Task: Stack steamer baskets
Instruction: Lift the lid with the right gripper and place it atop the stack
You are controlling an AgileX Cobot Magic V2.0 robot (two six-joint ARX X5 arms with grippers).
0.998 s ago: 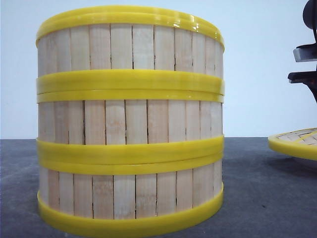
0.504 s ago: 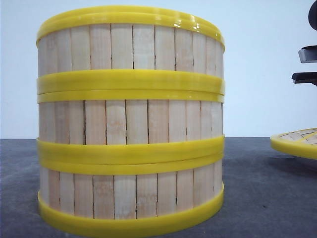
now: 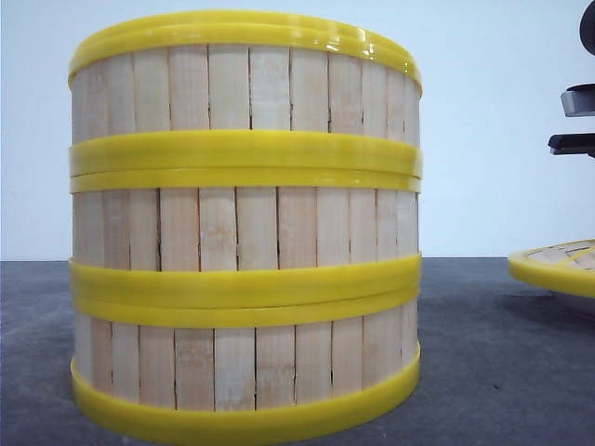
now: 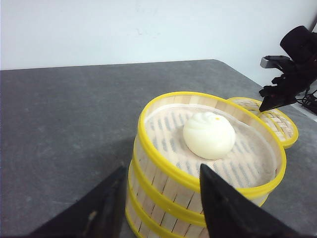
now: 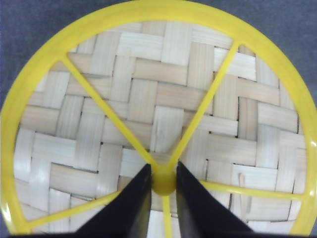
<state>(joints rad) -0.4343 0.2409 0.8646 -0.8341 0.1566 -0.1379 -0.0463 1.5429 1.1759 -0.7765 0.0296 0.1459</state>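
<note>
Three steamer baskets [image 3: 244, 232] stand stacked in one column on the dark table, pale slats between yellow rims. The top basket [image 4: 156, 163] is uncovered and holds a white bun [image 4: 209, 135] on a cloth liner. My left gripper [image 4: 162, 168] is open, its fingers on either side of the stack's near wall and not touching it. My right gripper [image 5: 163, 168] is shut on the yellow centre knob of the flat woven lid [image 5: 163, 84], which is to the right of the stack [image 3: 556, 268].
Dark grey table [image 4: 64, 124] stretches left of and behind the stack, with its far edge against a white wall. The right arm [image 4: 292, 64] hangs over the lid beside the stack.
The right gripper and the lid shifted slightly to the right a second ago and have stayed still since. The stack has not moved.
</note>
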